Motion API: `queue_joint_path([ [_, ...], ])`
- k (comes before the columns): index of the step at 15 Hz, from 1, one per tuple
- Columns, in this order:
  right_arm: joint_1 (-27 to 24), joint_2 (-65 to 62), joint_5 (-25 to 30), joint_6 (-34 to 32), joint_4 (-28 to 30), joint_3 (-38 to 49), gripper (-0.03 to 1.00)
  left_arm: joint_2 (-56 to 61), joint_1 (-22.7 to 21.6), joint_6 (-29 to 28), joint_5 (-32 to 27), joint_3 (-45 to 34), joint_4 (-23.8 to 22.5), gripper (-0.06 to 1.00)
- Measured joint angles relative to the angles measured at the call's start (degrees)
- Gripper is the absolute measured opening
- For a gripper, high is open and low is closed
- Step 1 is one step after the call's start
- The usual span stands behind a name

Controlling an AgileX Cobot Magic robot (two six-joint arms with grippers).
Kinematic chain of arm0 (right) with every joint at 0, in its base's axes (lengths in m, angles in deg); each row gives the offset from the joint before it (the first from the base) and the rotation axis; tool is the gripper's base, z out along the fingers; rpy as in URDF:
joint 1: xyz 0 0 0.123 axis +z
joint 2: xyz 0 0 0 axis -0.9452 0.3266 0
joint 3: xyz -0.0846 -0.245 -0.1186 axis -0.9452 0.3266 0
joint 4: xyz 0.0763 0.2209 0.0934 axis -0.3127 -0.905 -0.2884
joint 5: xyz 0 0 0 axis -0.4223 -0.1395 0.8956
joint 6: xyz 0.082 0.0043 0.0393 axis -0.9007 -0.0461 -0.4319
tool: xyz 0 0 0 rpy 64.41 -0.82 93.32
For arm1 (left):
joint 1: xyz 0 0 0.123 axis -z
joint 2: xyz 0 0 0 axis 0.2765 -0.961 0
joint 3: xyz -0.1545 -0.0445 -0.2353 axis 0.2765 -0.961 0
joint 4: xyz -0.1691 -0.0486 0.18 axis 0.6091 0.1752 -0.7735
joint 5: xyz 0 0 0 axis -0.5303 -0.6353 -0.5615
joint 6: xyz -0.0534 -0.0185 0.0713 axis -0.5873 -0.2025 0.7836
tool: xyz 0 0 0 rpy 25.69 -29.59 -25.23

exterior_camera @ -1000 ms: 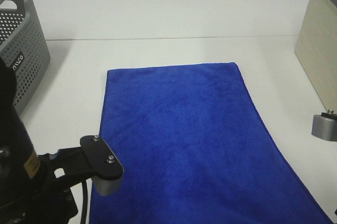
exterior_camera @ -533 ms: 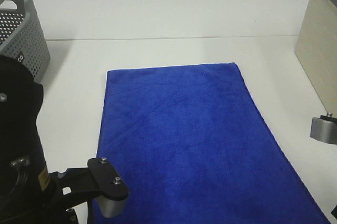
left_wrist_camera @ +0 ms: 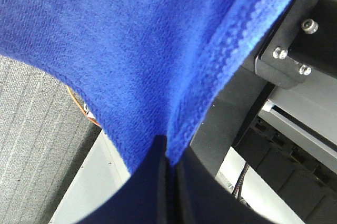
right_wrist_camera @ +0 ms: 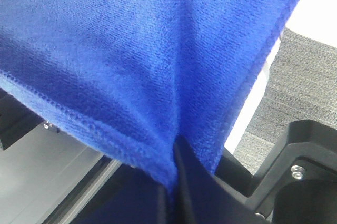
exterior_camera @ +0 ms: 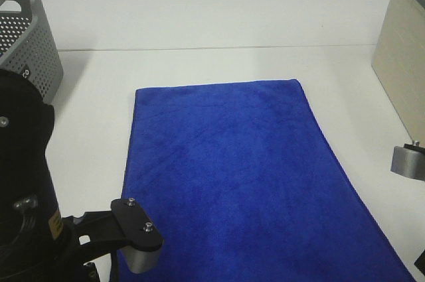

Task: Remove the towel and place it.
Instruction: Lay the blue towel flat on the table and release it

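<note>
The royal-blue plush towel (exterior_camera: 246, 176) lies spread flat on the white table (exterior_camera: 199, 23), its near end running off the front edge. In the left wrist view my left gripper (left_wrist_camera: 169, 150) is shut on a near corner of the towel (left_wrist_camera: 131, 50), the cloth pinched between dark fingers. In the right wrist view my right gripper (right_wrist_camera: 176, 155) is shut on the other near corner of the towel (right_wrist_camera: 131, 39). In the exterior high view only the left arm's body (exterior_camera: 26, 215) and a piece of the right arm (exterior_camera: 408, 161) show; the fingertips are out of frame.
A grey perforated basket (exterior_camera: 23, 36) stands at the far left. A beige box (exterior_camera: 404, 50) stands at the right edge. Below the table's front edge grey floor (left_wrist_camera: 37, 139) and a metal frame (left_wrist_camera: 300, 97) show.
From 1.0 s to 0.5 s ago the left arm moved back toward the near edge; since then it is still. The towel and the right arm have barely moved.
</note>
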Motion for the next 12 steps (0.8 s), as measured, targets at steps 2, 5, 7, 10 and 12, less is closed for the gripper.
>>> queue_joint_path([
  [2, 0.00, 0.00, 0.00, -0.23, 0.00, 0.00, 0.07, 0.00, 0.00, -0.63, -0.06, 0.00, 0.00, 0.00],
  [5, 0.00, 0.00, 0.00, -0.52, 0.00, 0.00, 0.18, 0.00, 0.00, -1.26, -1.43, 0.00, 0.00, 0.00],
  [7, 0.00, 0.00, 0.00, -1.72, 0.00, 0.00, 0.26, 0.00, 0.00, -1.78, -2.29, 0.00, 0.00, 0.00],
  [10, 0.00, 0.00, 0.00, -2.98, 0.06, 0.00, 0.37, 0.00, 0.00, -2.35, -3.44, 0.00, 0.00, 0.16],
  [12, 0.00, 0.00, 0.00, -3.61, 0.06, 0.00, 0.45, -0.06, 0.00, -2.81, -3.61, 0.00, 0.00, 0.33],
])
